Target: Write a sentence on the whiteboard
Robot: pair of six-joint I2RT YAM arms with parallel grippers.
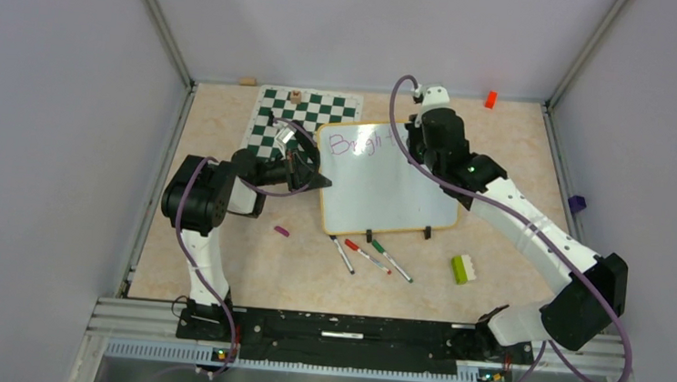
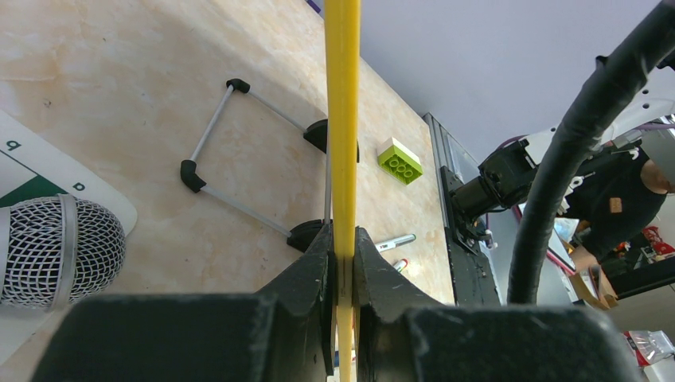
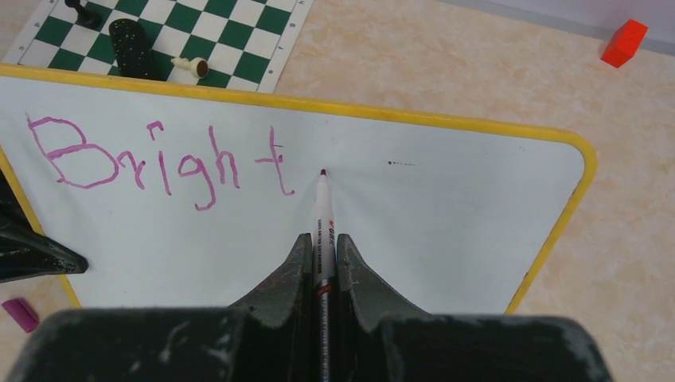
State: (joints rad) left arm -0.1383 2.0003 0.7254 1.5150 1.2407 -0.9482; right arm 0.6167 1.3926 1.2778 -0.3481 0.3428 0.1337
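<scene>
Whiteboard (image 1: 390,190), mid-table beside the chess mat (image 1: 305,108): left rim clamped, marker (image 3: 323,215) poised at the writing.

We judge the board light, stiff and thin, with a glossy face likely to slide under pen pressure, so the yellow rim is the place to take it, never the writing face. The left gripper (image 2: 342,247) does that, its jaws pressed nearly together on the rim at the board's left edge. The right gripper (image 3: 321,247) has its jaws closed tight on the marker barrel, tip just right of the "t". We cannot tell whether the tip touches. The sentence (image 3: 159,159) reads "Bright" in purple along the top; the rest is not yet written.
</scene>
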